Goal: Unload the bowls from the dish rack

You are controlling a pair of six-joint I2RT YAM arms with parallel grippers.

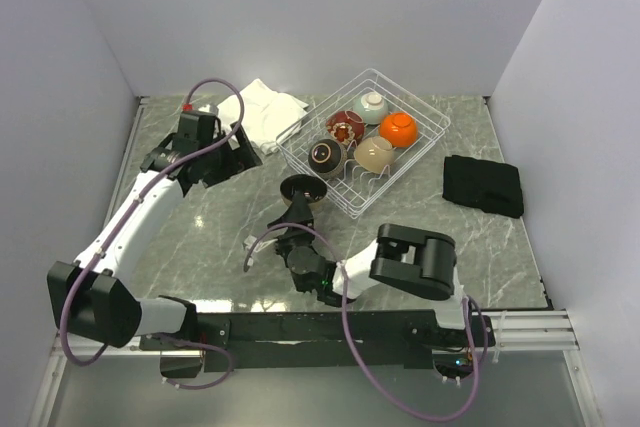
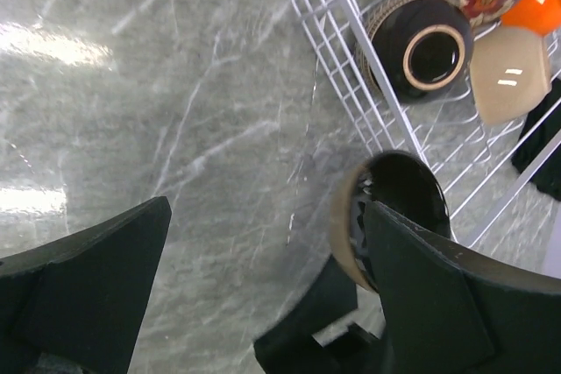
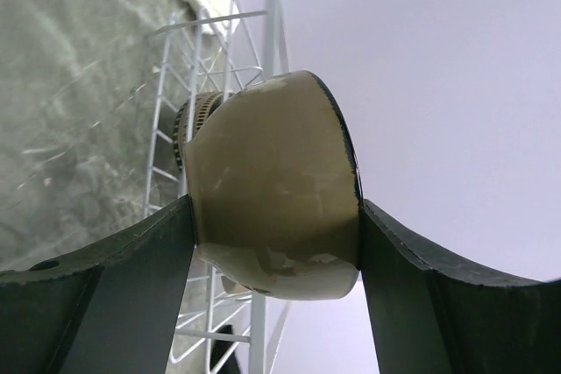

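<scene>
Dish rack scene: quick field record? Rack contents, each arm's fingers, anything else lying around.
dish rack: white wire, five bowls inside
bowls in rack: dark brown bowl, red patterned bowl, pale bowl, orange bowl, beige bowl
right fingers: shut on tan bowl, just outside the rack
left fingers: open, empty
also present: white cloth, black cloth

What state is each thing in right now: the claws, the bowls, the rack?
dish rack: loaded with bowls.
left gripper: open, empty.
right gripper: shut on the tan-and-black bowl.
tan-and-black bowl: held on edge, outside the dish rack.
dark bowl: lying on its side in the dish rack.
white cloth: crumpled.
</scene>
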